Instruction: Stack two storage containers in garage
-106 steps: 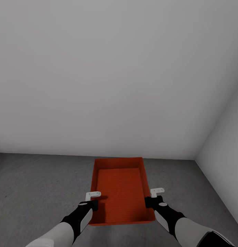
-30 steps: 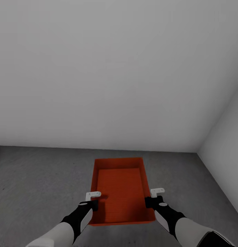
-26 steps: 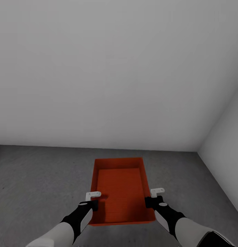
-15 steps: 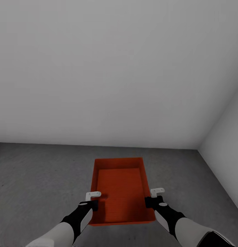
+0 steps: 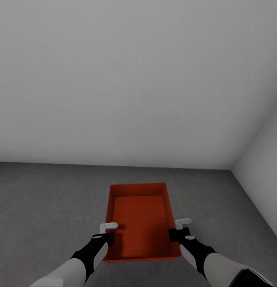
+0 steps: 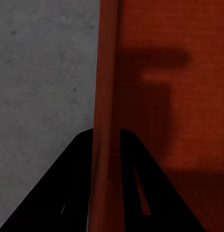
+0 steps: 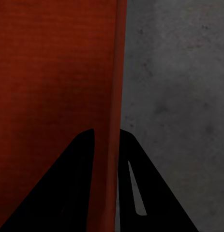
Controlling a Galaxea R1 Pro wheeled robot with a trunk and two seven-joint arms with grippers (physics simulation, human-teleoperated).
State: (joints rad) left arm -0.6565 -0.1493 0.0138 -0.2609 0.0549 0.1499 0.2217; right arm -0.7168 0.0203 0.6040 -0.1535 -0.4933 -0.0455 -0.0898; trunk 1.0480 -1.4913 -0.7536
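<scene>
While you face the corner of the garage, you have one storage container (image 5: pixel 140 223) carried in front of you, gripped by its two long side walls. Your left gripper (image 5: pixel 108 236) is clamped on the container's left wall; in the left wrist view the fingers (image 6: pixel 75 188) sit one on each side of that orange-red wall (image 6: pixel 108 121). Your right gripper (image 5: pixel 175 232) is clamped on the right wall the same way, and the right wrist view shows its fingers (image 7: pixel 73 188) straddling the wall (image 7: pixel 114 96). The tray is level and open side up, with nothing inside it. Beneath it lies the dark grey floor (image 5: pixel 42 207). A pale grey wall (image 5: pixel 126 79) rises straight ahead, beyond the tray's far end, and a second wall (image 5: pixel 266 175) closes in on your right, meeting the first in a corner.
</scene>
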